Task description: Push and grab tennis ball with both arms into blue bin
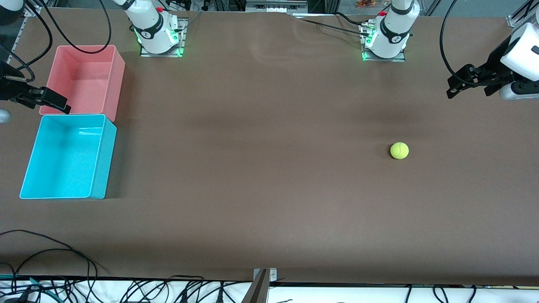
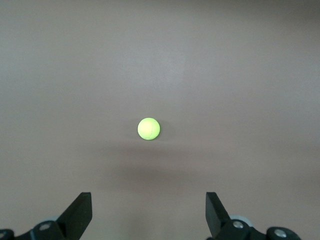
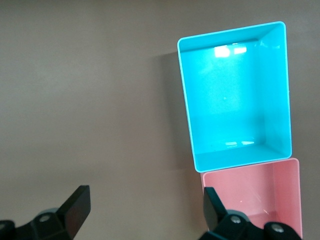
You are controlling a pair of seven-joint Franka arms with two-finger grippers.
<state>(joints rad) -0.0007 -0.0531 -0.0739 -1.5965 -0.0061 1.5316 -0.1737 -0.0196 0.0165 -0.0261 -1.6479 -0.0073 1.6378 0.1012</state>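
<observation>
The tennis ball [image 1: 399, 150] is a small yellow-green ball lying alone on the brown table toward the left arm's end. In the left wrist view the tennis ball [image 2: 148, 128] sits well ahead of the fingers. My left gripper [image 1: 459, 82] hangs open and empty over the left arm's end of the table, apart from the ball; its own view shows the left gripper [image 2: 148, 205] with wide jaws. The blue bin [image 1: 63, 164] stands empty at the right arm's end. My right gripper [image 1: 54, 101] hovers open and empty by the bins. The right wrist view shows the right gripper [image 3: 145, 197] and the blue bin [image 3: 235, 95].
A pink bin [image 1: 84, 80] of the same size stands against the blue bin, farther from the front camera; the pink bin [image 3: 260, 195] is empty too. Brown table stretches between the ball and the bins. Cables [image 1: 50, 252] trail along the near edge.
</observation>
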